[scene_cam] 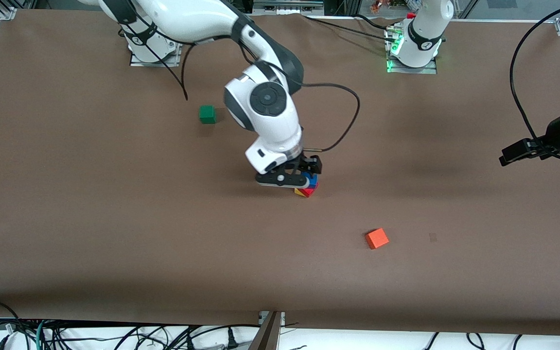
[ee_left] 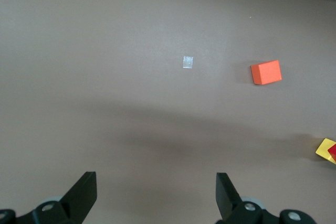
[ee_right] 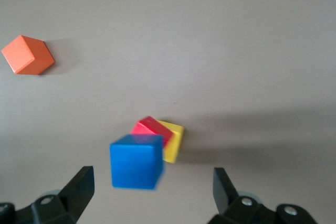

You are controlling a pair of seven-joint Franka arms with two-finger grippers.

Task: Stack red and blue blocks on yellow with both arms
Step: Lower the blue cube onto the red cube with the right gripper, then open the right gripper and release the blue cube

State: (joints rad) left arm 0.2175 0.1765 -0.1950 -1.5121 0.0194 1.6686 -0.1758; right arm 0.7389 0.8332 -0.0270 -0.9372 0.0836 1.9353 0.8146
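Note:
The yellow cube [scene_cam: 300,192] sits mid-table with the red cube [scene_cam: 308,191] on it, turned askew. The blue cube [scene_cam: 312,180] is on top, offset from the red one. In the right wrist view the blue cube [ee_right: 136,161] looks blurred and overlaps a corner of the red cube [ee_right: 151,128] and the yellow cube [ee_right: 173,141]. My right gripper [scene_cam: 304,182] is over the stack, open, and its fingers [ee_right: 79,182] stand clear of the blue cube. My left gripper [scene_cam: 520,151] waits open and empty at the left arm's end of the table.
An orange cube [scene_cam: 376,238] lies nearer the front camera than the stack, toward the left arm's end; it also shows in the left wrist view [ee_left: 265,72]. A green cube [scene_cam: 207,114] lies farther from the camera, toward the right arm's end. Cables hang along the table's front edge.

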